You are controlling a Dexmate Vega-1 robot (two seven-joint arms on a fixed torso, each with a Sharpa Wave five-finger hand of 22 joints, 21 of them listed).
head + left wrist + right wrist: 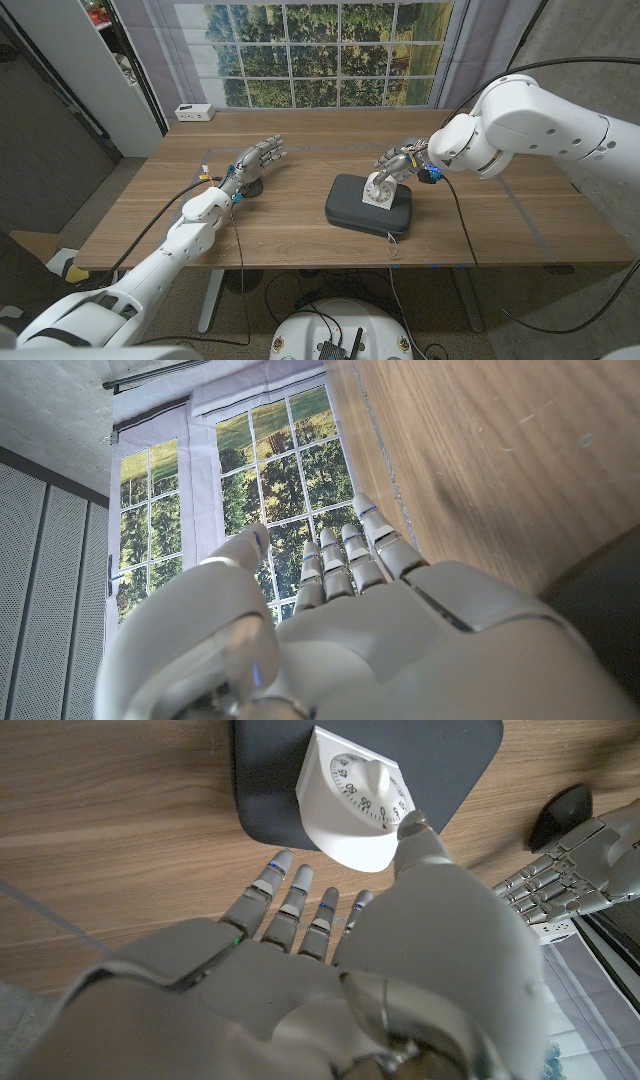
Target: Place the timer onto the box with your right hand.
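A white dial timer point(378, 191) stands on the dark grey box point(352, 212) at the table's middle right. In the right wrist view the timer point(350, 810) sits on the box point(270, 780) with its dial showing. My right hand point(402, 160) hovers just behind and above the timer, fingers spread. In that wrist view my thumb tip point(415, 828) is at the timer's rim, while the other fingers point(300, 900) stay clear of it. My left hand point(255, 160) is over the table's left half, fingers stretched out and holding nothing.
A small black object point(250, 186) lies on the table under my left hand. A white device point(194, 112) sits at the far left corner. A thin white loop point(393, 238) hangs off the box's near edge. Window panes stand behind the table.
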